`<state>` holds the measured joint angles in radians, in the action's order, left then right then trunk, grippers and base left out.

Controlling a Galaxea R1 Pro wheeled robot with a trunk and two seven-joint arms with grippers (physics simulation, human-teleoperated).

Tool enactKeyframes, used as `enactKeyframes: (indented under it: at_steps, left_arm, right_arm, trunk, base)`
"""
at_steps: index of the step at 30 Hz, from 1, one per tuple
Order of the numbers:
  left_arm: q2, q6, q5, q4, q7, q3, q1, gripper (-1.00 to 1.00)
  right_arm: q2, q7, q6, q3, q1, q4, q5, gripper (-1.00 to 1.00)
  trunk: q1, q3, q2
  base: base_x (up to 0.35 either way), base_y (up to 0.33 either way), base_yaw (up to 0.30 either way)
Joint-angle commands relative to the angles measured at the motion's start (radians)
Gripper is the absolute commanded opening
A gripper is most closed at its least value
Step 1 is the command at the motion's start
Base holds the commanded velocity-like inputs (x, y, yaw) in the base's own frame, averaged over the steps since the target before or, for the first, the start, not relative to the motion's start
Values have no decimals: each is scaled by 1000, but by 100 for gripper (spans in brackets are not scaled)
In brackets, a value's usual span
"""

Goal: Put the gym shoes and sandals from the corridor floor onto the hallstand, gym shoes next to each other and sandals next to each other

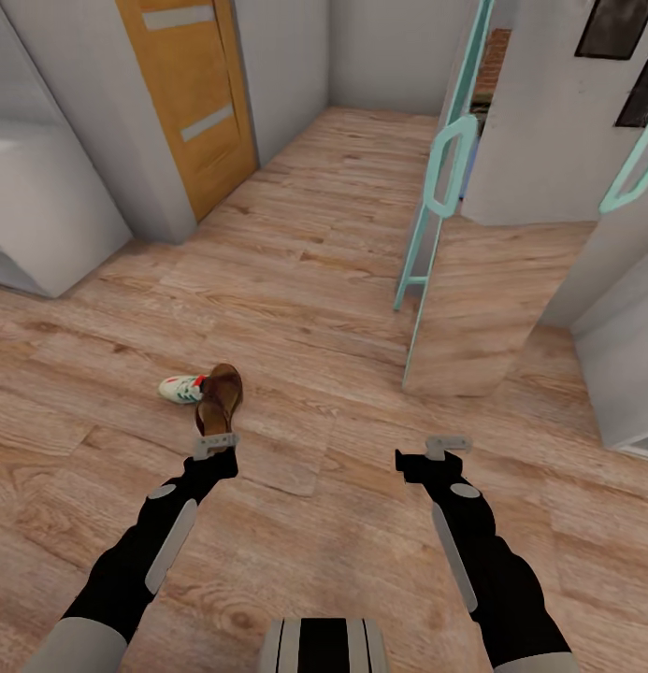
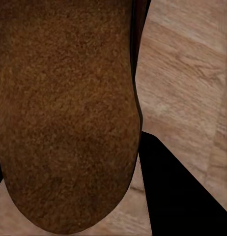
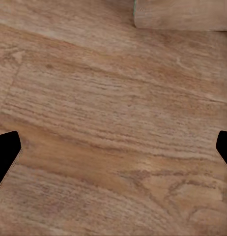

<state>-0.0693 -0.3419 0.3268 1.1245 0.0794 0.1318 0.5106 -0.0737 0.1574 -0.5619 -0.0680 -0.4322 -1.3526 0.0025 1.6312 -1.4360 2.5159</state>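
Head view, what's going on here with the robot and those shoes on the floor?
The robot's left gripper holds a flat brown leather sandal by one end, its brown sole close to the left wrist camera. Beside the sandal in the head view, a white gym shoe with green stripes and red patches lies on the light wood-plank corridor floor. The right gripper is open and empty, hanging over bare planks. No shoe rack is clearly recognisable.

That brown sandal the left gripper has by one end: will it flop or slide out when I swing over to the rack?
The sandal hangs past the left gripper without visible sag, so it probably carries fairly stiff. Thin and flat, it likely weighs little. Its sole looks rough and grainy, so slipping seems unlikely, though an end hold may let it pivot.
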Motion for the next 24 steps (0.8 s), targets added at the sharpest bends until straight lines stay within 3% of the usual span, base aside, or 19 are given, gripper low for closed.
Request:
enactKeyframes:
  at_steps: [1,24]
  left_arm:
    - [-1,-5,7,1,7,3,0,-100]
    - [-1,-6,11,1,7,3,0,-100]
  right_arm:
    - [0,5,-6,-1,0,-1,0,100]
    - [2,4,-6,-1,0,-1,-1,100]
  trunk:
    - [-1,5,0]
    - [-11,132,-5]
  base:
    - [0,0,0]
    - [0,0,0]
